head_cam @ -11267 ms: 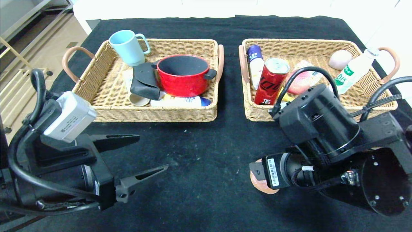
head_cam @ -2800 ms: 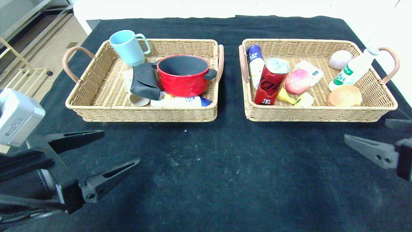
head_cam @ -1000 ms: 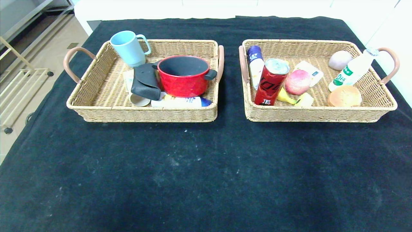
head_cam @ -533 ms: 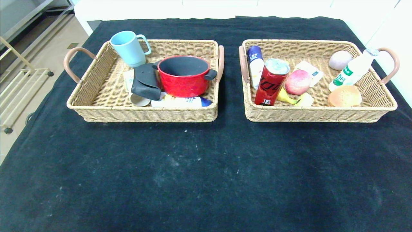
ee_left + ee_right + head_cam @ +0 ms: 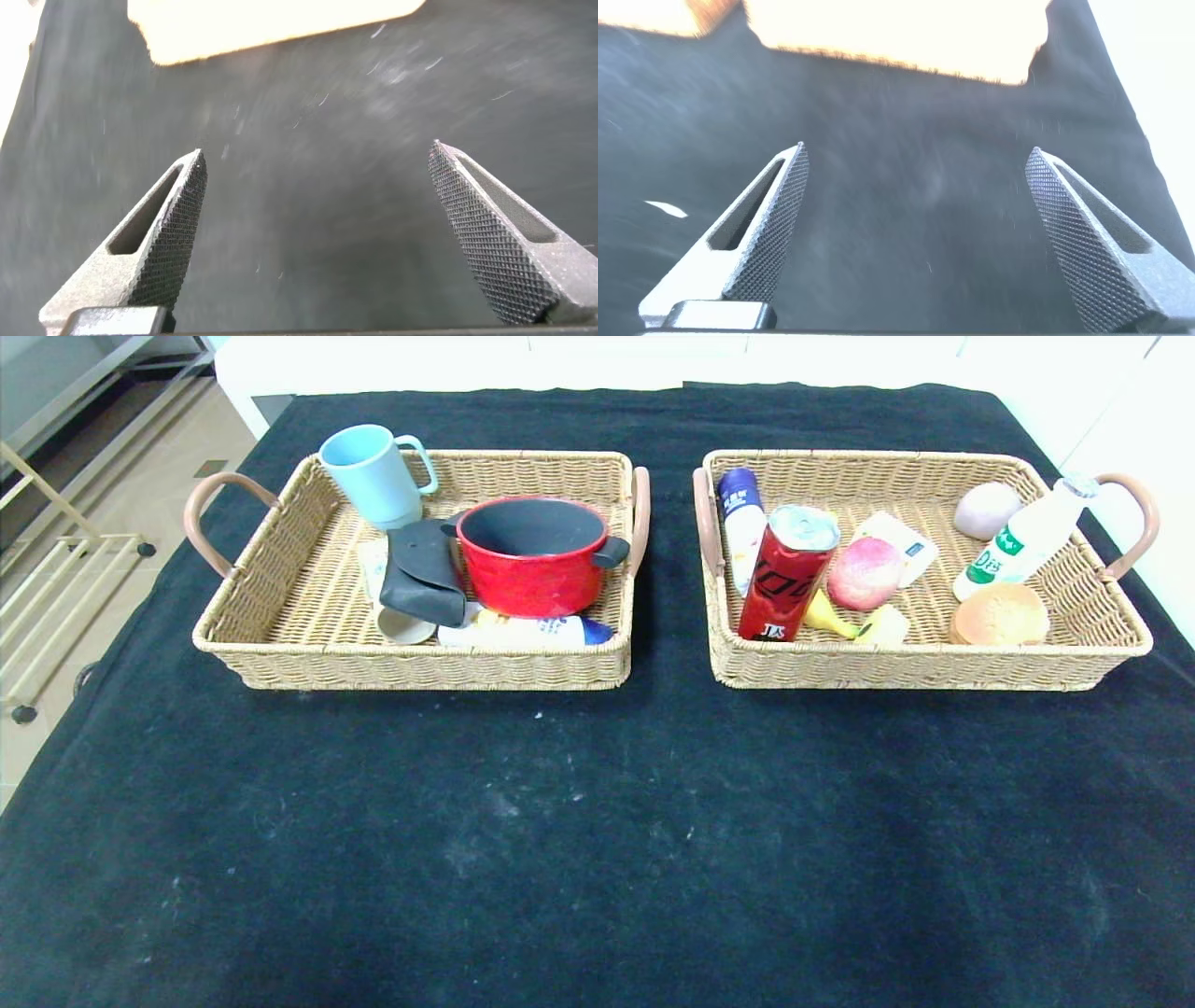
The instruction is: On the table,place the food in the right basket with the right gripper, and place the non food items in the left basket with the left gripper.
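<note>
The left basket [image 5: 280, 658] holds a light blue mug [image 5: 372, 474], a red pot [image 5: 532, 555], a black pouch [image 5: 422, 571] and a white tube [image 5: 527, 631]. In the right basket [image 5: 934, 670] are a red can [image 5: 786, 574], a white and blue bottle [image 5: 742, 523], a pink apple [image 5: 864, 572], a yellow piece [image 5: 829, 614], a bun [image 5: 1000, 613], a white drink bottle [image 5: 1022, 541] and a pale round item [image 5: 986, 509]. Neither arm shows in the head view. My left gripper [image 5: 316, 229] and right gripper [image 5: 915, 229] both stand open over bare black cloth, holding nothing.
The black cloth [image 5: 597, 840] covers the table in front of the baskets. The table's left edge [image 5: 56, 728] drops to the floor, where a metal rack [image 5: 56, 607] stands. A white surface lies beyond the right edge [image 5: 1181, 635].
Since 11.3 s ago the bun went from the right gripper into the right basket and both arms drew back out of the head view. Nothing in the baskets has moved in the last second.
</note>
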Controlling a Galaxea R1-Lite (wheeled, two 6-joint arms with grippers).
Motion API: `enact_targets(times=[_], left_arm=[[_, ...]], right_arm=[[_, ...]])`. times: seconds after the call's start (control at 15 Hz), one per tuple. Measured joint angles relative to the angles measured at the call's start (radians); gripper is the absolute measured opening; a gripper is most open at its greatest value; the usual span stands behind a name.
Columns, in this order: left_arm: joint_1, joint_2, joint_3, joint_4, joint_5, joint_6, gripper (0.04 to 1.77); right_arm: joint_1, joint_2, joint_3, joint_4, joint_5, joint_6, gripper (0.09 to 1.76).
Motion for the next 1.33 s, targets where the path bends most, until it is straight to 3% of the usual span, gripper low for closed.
enact_targets(times=[0.2,0.4,0.53,0.73,1.33], left_arm=[[-0.001,-0.001,0.107,-0.016,0.035,-0.014,1.72],[0.000,-0.001,0.105,0.056,0.052,-0.068,1.72],[0.000,-0.001,0.102,0.063,0.093,-0.113,1.72],[0.000,-0.001,0.108,0.060,0.170,-0.109,1.72],[0.000,-0.001,0.119,0.068,0.171,-0.062,1.72]], right_arm=[[0.000,0.000,0.060,0.105,-0.085,-0.053,1.70],[0.000,0.000,0.063,0.160,-0.083,-0.051,1.70],[0.001,0.000,0.061,0.166,-0.086,-0.012,1.71],[0.001,0.000,0.064,0.145,-0.108,0.069,1.71],[0.001,0.000,0.070,0.141,-0.110,0.069,1.71]])
